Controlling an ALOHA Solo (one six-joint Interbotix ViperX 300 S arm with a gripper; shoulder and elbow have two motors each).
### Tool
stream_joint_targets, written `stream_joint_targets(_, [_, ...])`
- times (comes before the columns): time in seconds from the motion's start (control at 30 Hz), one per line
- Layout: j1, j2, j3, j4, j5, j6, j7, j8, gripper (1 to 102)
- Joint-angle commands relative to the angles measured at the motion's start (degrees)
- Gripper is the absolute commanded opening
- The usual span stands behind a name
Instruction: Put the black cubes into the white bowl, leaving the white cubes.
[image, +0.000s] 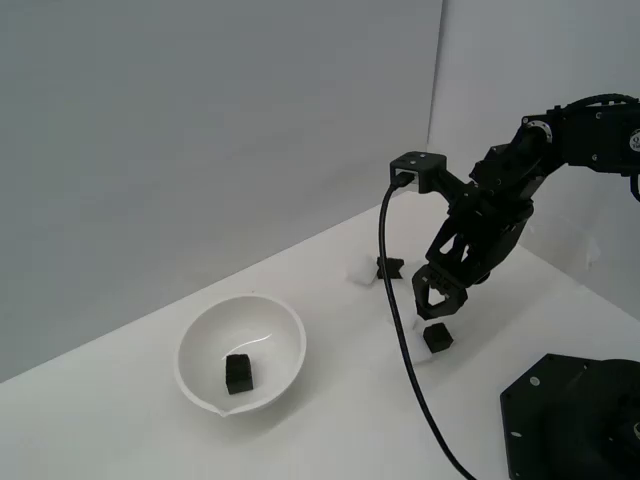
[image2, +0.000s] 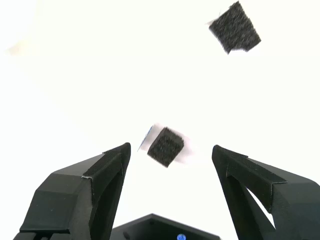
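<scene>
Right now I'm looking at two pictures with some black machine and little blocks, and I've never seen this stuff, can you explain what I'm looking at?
It is one robot arm ending in a gripper, a two-fingered claw. One picture is from a camera off the arm; the other is from a camera on its wrist, looking out between the open fingers. On the white table sits a white bowl with one black cube inside. Two more black cubes lie outside: one under the gripper, one farther off. Nothing is held.

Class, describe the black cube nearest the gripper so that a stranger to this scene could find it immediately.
Start at the white bowl, then look to the exterior view's right, where the open gripper hangs. Just below it sits the black cube. Unlike the cube in the bowl or the farther cube, it lies between the fingers.
</scene>
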Motion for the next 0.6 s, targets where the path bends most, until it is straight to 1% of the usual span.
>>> stream_joint_targets(0.0, [-0.2,0.4,0.4,0.6,0.6,-0.6,0.2,0.6,87])
stream_joint_targets(0.33, [-0.2,-4.6,-4.5,0.7,0.9,-0.6,-0.4,0.7,87])
stream_joint_targets(0.57, [-0.2,-7.8,-7.7,0.7,0.8,-0.6,-1.7,0.7,87])
